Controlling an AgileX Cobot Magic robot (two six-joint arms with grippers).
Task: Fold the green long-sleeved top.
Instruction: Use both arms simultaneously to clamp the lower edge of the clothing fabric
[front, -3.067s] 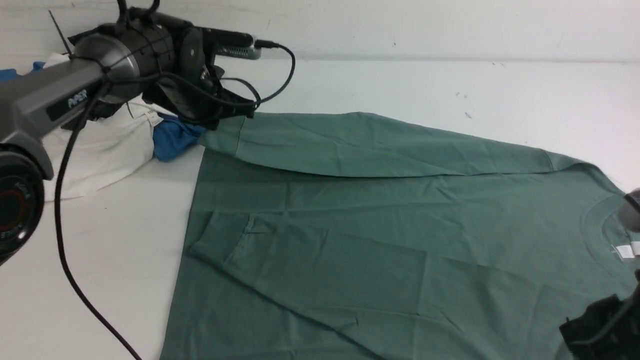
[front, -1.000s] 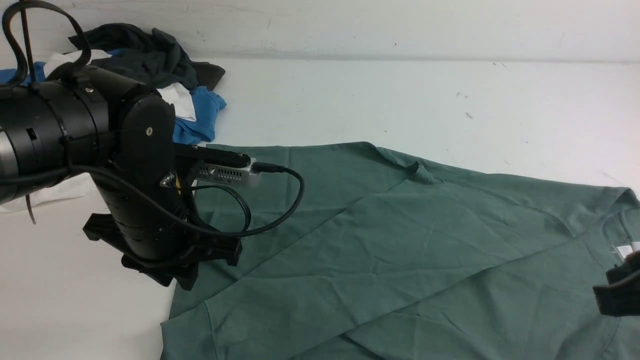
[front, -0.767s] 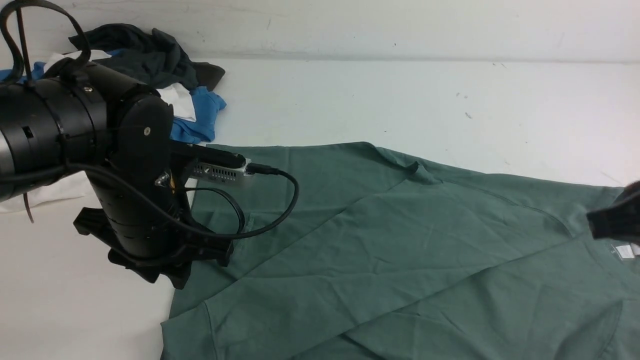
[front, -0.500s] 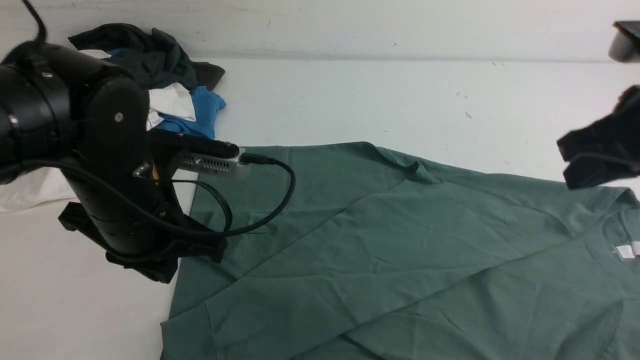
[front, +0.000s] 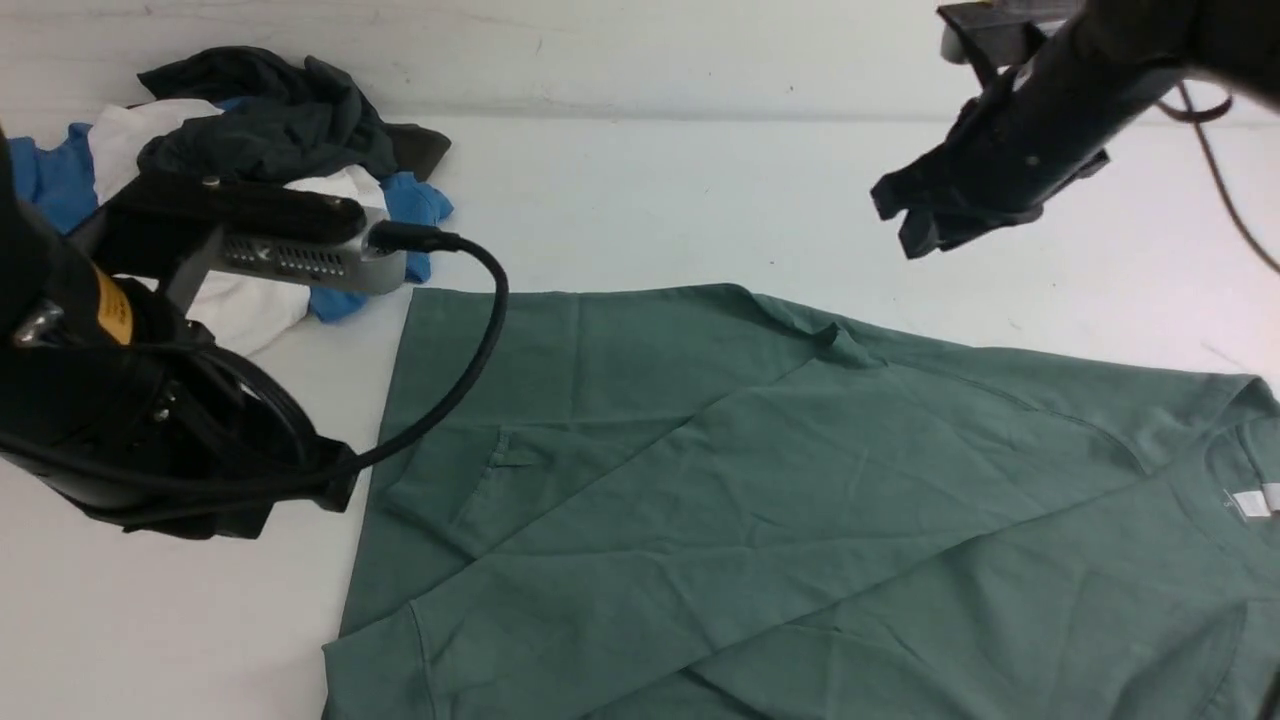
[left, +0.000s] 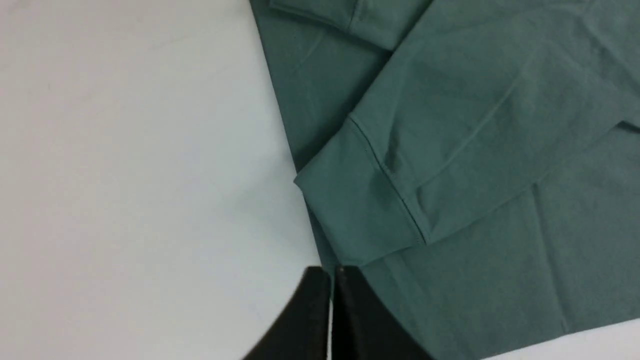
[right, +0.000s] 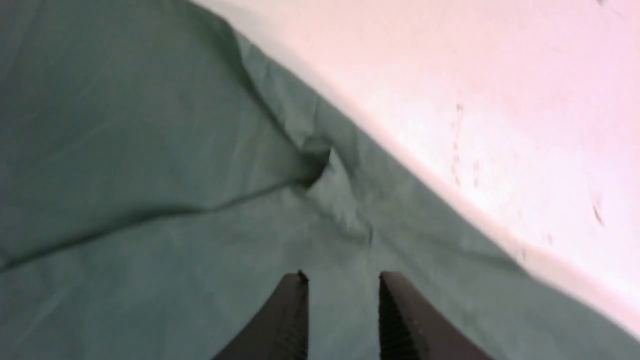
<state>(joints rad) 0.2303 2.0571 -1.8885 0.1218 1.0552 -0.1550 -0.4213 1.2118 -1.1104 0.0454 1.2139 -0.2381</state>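
Left gripper (left: 332, 272) clenched empty, right gripper (right: 342, 275) parted.
Sage-green cotton long-sleeved top (front: 800, 480) lies spread, lightly creased, on white worktop (front: 650, 200).

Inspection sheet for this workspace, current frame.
Surface: white table, mostly covered by the garment.
Job's things: green long-sleeved top lies flat, both sleeves folded across the body, neck tag at right.
Clutter: garment pile, dark, white and blue, far left.
Grippers: left gripper jaws shut, empty, near the top's hem; right gripper jaws open, empty, raised over the top's far edge.
Cables: black cable loops from the left wrist camera.
Surroundings: white wall behind.
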